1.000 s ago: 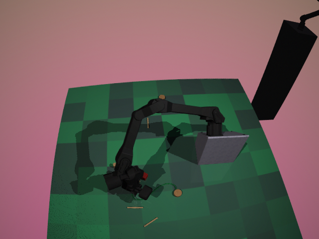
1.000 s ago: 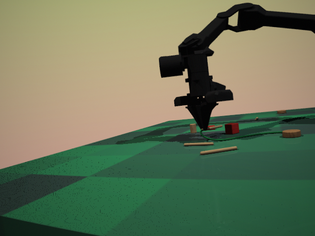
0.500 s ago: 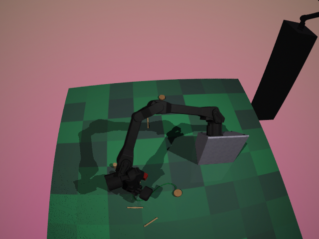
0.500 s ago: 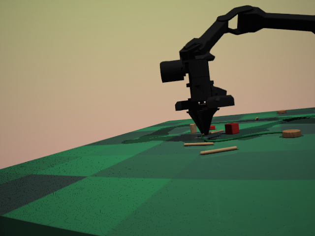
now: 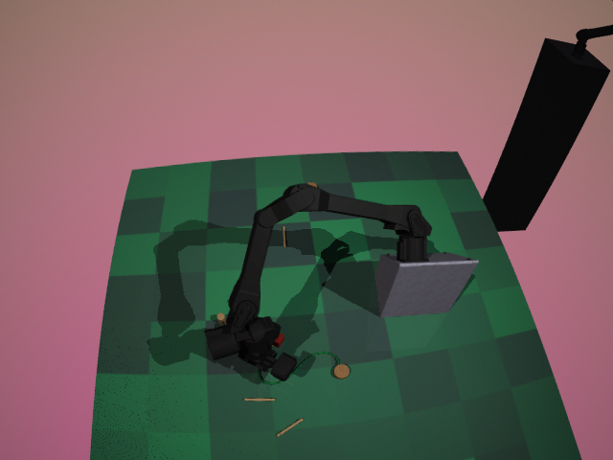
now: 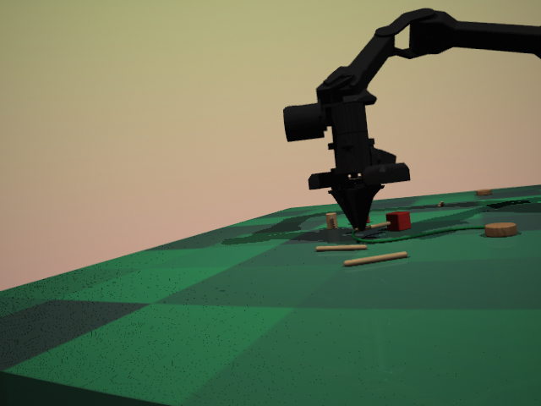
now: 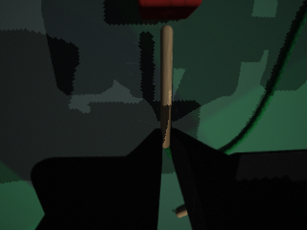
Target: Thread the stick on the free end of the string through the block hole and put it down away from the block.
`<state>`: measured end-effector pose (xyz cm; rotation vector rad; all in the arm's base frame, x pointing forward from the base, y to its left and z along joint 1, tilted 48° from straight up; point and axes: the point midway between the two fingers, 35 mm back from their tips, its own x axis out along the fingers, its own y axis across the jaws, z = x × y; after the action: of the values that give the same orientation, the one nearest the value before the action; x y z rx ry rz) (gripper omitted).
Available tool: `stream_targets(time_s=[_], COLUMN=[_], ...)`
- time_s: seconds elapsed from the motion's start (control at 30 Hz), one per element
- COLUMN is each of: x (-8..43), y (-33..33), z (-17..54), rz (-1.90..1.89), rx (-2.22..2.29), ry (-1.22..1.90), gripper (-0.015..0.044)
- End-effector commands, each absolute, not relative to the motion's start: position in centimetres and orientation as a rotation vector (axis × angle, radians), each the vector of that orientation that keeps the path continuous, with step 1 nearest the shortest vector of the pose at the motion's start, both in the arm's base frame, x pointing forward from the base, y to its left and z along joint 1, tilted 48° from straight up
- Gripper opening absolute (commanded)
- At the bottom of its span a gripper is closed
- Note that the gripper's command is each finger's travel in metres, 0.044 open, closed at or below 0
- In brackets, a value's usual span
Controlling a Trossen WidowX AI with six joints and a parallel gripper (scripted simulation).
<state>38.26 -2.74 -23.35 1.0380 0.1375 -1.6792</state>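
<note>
My gripper (image 6: 359, 227) (image 7: 165, 134) points down, low over the table, shut on the rear end of the wooden stick (image 6: 379, 225) (image 7: 166, 62). The stick is roughly level. Its free tip points at a red block (image 5: 279, 339) (image 6: 398, 221) (image 7: 170, 9); the wrist view shows a small gap between them. The block's hole cannot be made out. More red (image 6: 368, 218) shows behind the fingers. The green string (image 5: 324, 352) (image 6: 371, 240) (image 7: 273, 79) curves from the fingers to the round wooden button (image 5: 341, 371) (image 6: 500, 229). The arm hides part of the block from above.
Two loose sticks (image 5: 260, 399) (image 5: 289, 426) lie in front of the gripper. Another loose stick (image 5: 284, 236) (image 6: 440, 204) lies farther back. A short wooden peg (image 5: 220, 317) (image 6: 331, 220) stands to the left. A wooden disc (image 5: 311, 183) (image 6: 483, 192) is at the back.
</note>
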Motion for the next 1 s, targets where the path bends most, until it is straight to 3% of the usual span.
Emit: stream_targets(time_s=[0.0,0.97], x=[37.8,35.8], y=[-3.1,-5.1], z=[-23.0,-20.8], rz=[-1.677,-1.678], rx=[1.028,1.026], ry=[0.139,0.139], gripper=[0.0,0.0])
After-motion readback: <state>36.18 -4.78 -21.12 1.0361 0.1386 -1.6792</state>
